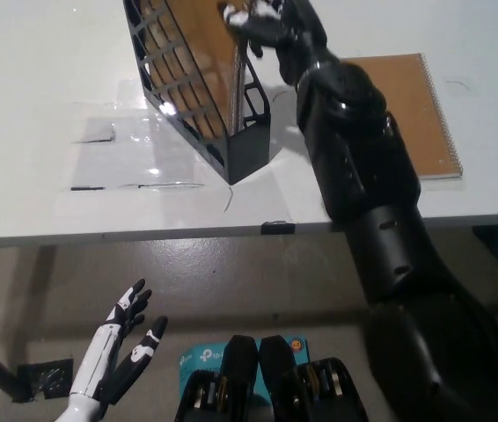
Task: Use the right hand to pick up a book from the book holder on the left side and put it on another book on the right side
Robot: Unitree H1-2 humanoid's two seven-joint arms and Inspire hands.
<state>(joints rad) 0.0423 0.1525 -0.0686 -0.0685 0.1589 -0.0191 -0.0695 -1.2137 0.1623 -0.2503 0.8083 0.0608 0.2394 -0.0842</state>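
A black mesh book holder (231, 132) stands on the white table (55, 79) at the upper middle, leaning left. Inside it is a brown spiral-bound book (198, 44), its upper corner near the picture's top edge. My black right hand (262, 22) is shut on that upper corner, fingers wrapped over the book's edge. A second brown spiral-bound book (416, 97) lies flat on the table to the right, partly hidden behind my right arm. My white left hand (113, 352) rests open at the lower left, below the table's edge.
Clear tape strips and a dark mark (99, 136) lie on the table left of the holder. The table's front edge (143, 236) runs across the middle. A blue box (198, 360) sits on the floor below.
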